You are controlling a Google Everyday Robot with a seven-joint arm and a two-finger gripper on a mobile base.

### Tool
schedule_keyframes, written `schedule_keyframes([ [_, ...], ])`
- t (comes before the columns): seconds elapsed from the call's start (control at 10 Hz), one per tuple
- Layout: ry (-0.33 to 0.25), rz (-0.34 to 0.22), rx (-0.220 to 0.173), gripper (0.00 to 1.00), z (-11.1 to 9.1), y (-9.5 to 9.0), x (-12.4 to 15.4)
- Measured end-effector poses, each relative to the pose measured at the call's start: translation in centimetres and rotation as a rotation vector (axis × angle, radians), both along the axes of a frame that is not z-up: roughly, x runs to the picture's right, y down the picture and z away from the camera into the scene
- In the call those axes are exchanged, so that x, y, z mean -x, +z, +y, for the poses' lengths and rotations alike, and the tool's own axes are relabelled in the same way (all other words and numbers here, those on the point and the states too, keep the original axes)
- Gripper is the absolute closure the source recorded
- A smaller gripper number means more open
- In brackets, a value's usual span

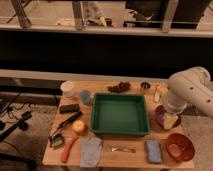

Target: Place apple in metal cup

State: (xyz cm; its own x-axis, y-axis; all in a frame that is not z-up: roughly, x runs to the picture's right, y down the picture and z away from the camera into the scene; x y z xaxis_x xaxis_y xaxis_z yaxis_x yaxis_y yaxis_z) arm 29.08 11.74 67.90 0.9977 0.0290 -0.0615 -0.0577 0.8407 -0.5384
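Note:
The apple (pixel 78 127), small, round and yellow-orange, lies on the wooden table (pixel 131 156) just left of the green tray. The metal cup (pixel 145 85), small and dark silver, stands near the table's back edge, right of the grape bunch (pixel 119 87). My white arm (pixel 186 92) reaches in from the right. Its gripper (pixel 170 120) hangs high over the purple bowl (pixel 161 114) at the table's right side. It is far from the apple and some way in front of the metal cup. I see nothing held in it.
A green tray (pixel 120 131) fills the table's middle. A white plastic cup (pixel 66 88), a small blue cup (pixel 86 96), a black block (pixel 69 108), a brush (pixel 62 132) and a carrot (pixel 68 149) are on the left. A grey cloth (pixel 91 150), a blue sponge (pixel 153 150) and a red bowl (pixel 179 146) lie along the front.

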Motion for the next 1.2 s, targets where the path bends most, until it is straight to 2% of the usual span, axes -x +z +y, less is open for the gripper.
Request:
schedule_keyframes([
  [0.2, -0.03, -0.024, -0.023, 0.2, 0.5, -0.7, 2.5],
  [0.5, -0.094, -0.093, -0.044, 0.2, 1.1, -1.7, 8.8],
  [0.8, -0.186, -0.196, -0.059, 0.2, 2.0, -2.6, 17.0],
  [1.2, -0.301, -0.337, -0.056, 0.2, 3.6, -2.8, 25.9],
])
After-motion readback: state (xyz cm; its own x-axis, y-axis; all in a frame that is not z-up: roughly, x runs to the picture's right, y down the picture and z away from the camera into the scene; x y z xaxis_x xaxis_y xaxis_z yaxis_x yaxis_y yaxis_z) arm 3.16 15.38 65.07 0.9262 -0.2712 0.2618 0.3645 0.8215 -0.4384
